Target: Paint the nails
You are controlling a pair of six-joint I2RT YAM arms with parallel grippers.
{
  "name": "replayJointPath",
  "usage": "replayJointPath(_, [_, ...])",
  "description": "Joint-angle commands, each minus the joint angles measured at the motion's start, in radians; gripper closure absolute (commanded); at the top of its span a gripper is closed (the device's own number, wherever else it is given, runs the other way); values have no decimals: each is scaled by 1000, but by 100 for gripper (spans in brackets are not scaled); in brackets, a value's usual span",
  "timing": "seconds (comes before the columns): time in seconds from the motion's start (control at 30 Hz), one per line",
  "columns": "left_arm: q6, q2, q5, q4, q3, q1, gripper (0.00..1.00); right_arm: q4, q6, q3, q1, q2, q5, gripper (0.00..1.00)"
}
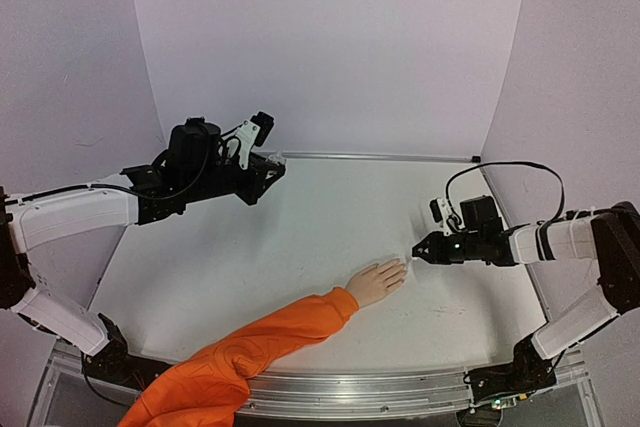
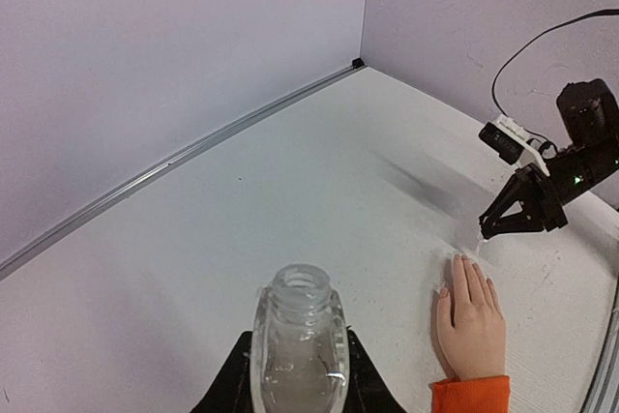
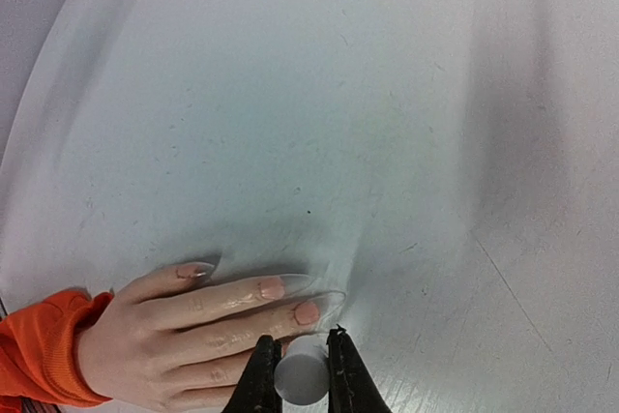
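Note:
The pale mannequin hand (image 1: 378,282) with an orange sleeve (image 1: 250,352) lies flat on the white table, fingers pointing right. Its nails (image 3: 307,312) show pinkish with long clear tips in the right wrist view. My right gripper (image 3: 300,360) is shut on a small white brush cap (image 3: 302,379), held right at the fingertips; the brush tip is hidden beneath it. The right gripper also shows in the top view (image 1: 415,250). My left gripper (image 2: 298,374) is shut on an open clear glass bottle (image 2: 300,331), held up at the back left (image 1: 272,169), far from the hand (image 2: 472,316).
White walls enclose the table on the left, back and right. A thin rail (image 1: 380,157) runs along the back wall's foot. A metal frame (image 1: 380,387) lines the near edge. The right arm's black cable (image 1: 505,169) loops above its wrist.

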Motion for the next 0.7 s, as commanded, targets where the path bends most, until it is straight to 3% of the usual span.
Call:
replayJointPath(0.0, [-2, -28, -3, 59, 45, 4, 100, -12, -15, -19, 5, -72, -48, 100])
replayJointPath(0.67, [-7, -16, 11, 59, 61, 4, 100, -10, -20, 9, 10, 11, -80, 100])
